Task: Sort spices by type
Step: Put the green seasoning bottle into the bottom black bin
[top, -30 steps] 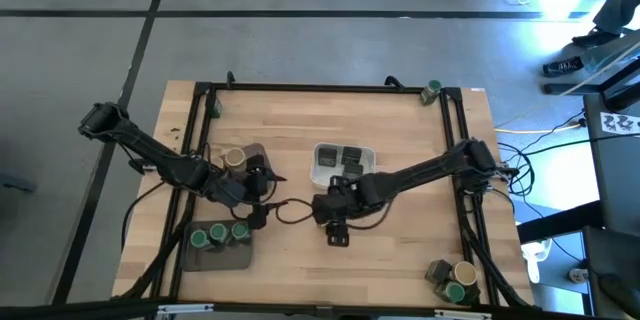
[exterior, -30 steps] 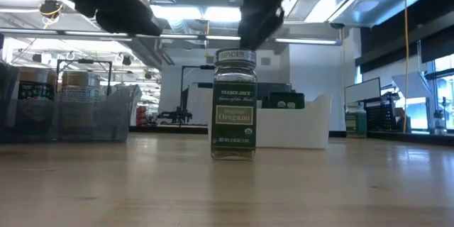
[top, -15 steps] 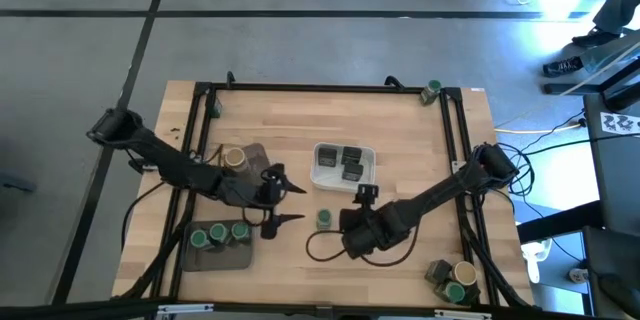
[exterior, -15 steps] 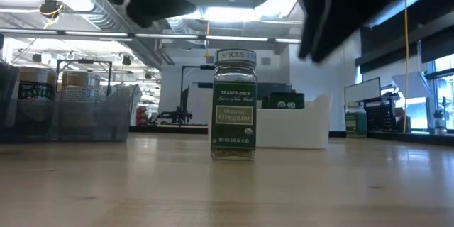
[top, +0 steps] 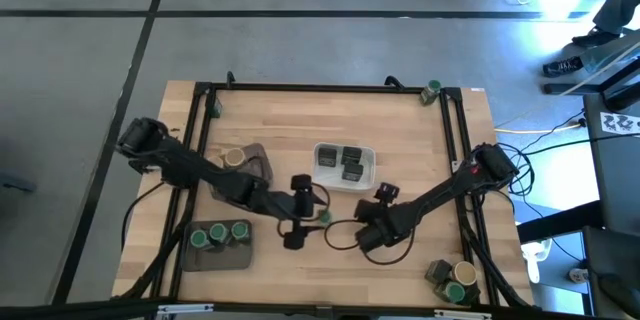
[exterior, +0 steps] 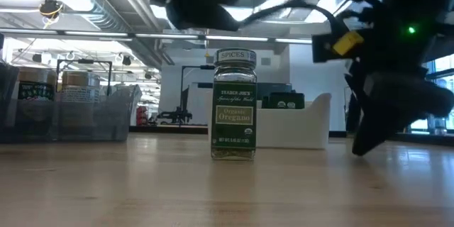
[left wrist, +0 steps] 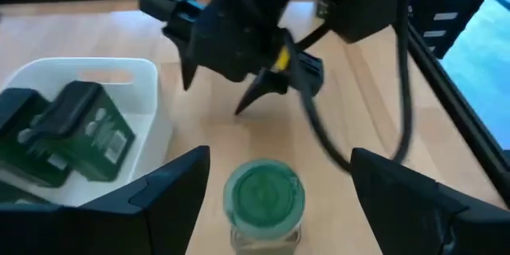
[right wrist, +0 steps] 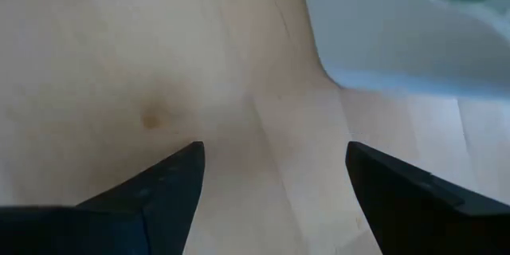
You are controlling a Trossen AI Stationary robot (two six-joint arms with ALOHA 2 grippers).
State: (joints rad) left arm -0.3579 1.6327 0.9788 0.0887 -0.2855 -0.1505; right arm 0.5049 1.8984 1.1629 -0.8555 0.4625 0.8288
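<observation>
On the tabletop [top: 400, 130] the sorting looked partly done. Three green-lidded jars [top: 218, 232] sat together on a dark tray [top: 200, 258] near the front left corner. Dark tins [top: 345, 160] lay in the white tray [top: 322, 178] around the middle, and two tan-topped jars [top: 233, 158] stood on a second dark tray [top: 256, 155] to the left of it.

Several containers were still outside any group. An oregano jar [exterior: 235, 105] with a green lid stood alone on bare wood in the middle, just in front of the white tray. A small cluster [top: 452, 280], with a green lid, a tan top and something dark, waited at the front right corner. One more green-lidded jar [top: 432, 88] sat at the far right corner; something small at the far left corner was too unclear to name.

The left gripper [left wrist: 275, 177] hung over the oregano jar with its fingers [left wrist: 171, 183] spread apart on either side of the lid and nothing held. The right gripper [top: 384, 195] was just to the right of that jar, low over bare wood beside the white tray, its fingers [right wrist: 159, 183] also apart and empty.

By my judgement the oregano jar was the piece in hand, likely bound for the tray of green lids, with the corner stragglers left after it.
</observation>
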